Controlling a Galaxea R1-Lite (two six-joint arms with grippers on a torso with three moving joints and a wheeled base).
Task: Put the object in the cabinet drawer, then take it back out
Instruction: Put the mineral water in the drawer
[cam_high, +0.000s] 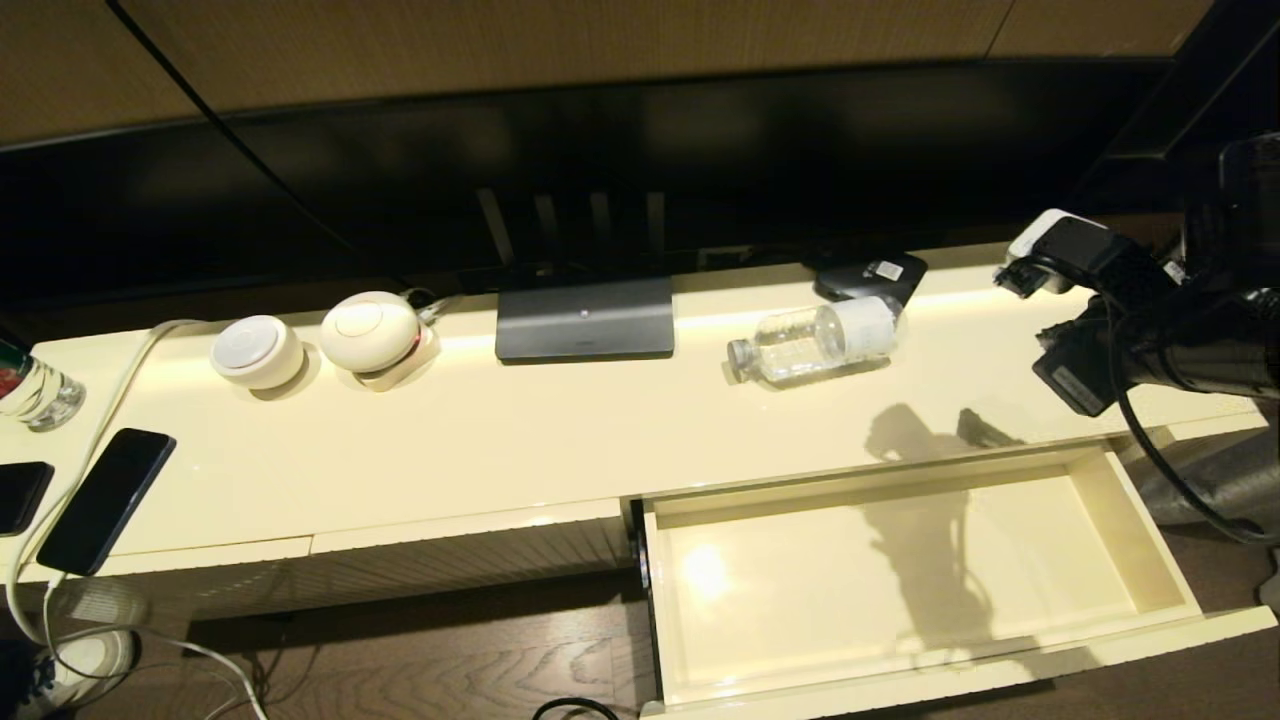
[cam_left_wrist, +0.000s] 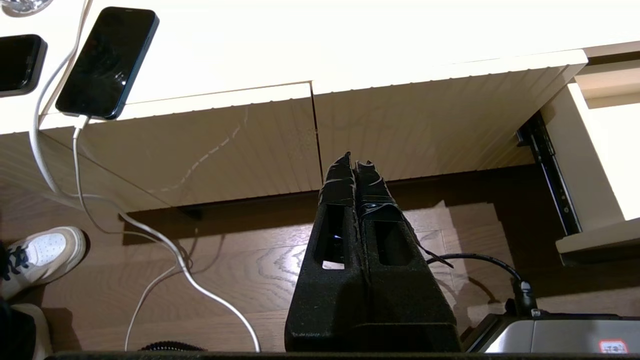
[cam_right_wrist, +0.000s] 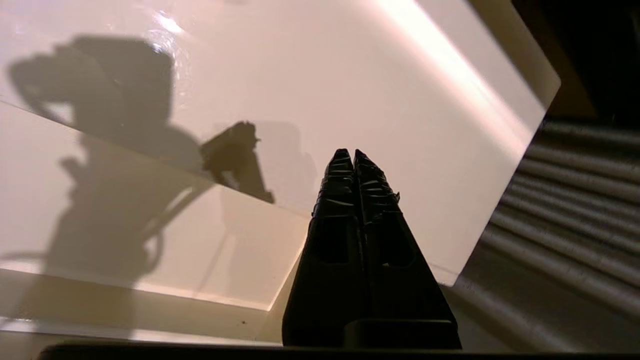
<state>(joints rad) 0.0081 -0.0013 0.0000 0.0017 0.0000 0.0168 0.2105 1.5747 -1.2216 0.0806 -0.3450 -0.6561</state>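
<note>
Currently, water bottle (cam_high: 812, 343) lying on its side on the bench (cam_high: 520, 440) — cabinet drawer (cam_high: 1150, 540) pulled open, right end effector (cam_right_wrist: 354, 155) pressed together above the bench's right end, left end effector (cam_left_wrist: 355, 162) pressed together — low before the ribbed fronts.

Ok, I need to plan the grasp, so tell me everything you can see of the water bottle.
The bottle is small, clear plastic, ribbed, with a pale cap and a white label around its far half. It lies on its side on the cream cabinet top, cap pointing toward the robot's left, behind the open drawer. A dark device sits right behind it; whether they touch is unclear. No gripper touches it.
</note>
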